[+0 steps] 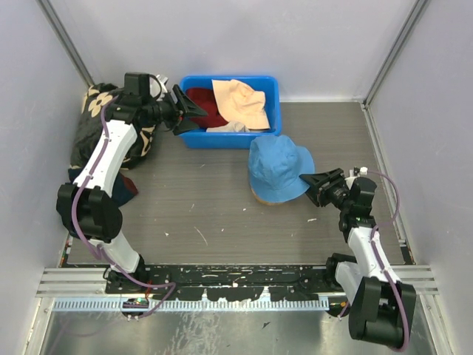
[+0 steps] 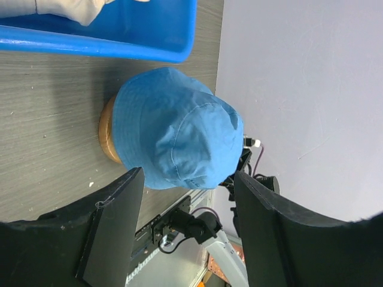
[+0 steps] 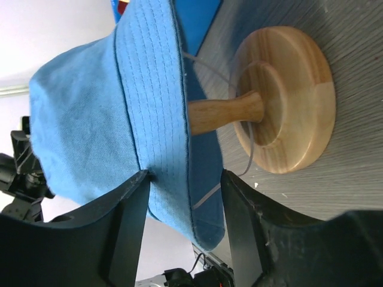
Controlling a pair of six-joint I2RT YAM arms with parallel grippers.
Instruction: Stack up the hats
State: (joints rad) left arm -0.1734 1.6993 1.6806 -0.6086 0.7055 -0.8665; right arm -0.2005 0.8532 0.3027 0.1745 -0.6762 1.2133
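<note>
The light blue hat (image 1: pixel 277 166) sat on a turned wooden stand (image 3: pixel 281 95) on the grey wood-grain table (image 1: pixel 199 200). It was soft denim-ish cotton with a rounded crown and rows of stitching ringing the floppy brim. The stand was a smooth round disc base with a thin peg.

The right gripper (image 3: pixel 182 191) was spread open, with the brim's edge hanging between its black fingers, not pinched. The left gripper (image 1: pixel 198 115) was gaping wide too, holding nothing, at the left end of the glossy blue plastic bin (image 1: pixel 222 140). In there was a crumpled dark red hat (image 1: pixel 207 103), with a cream hat (image 1: pixel 240 100) flopped against it.
</note>
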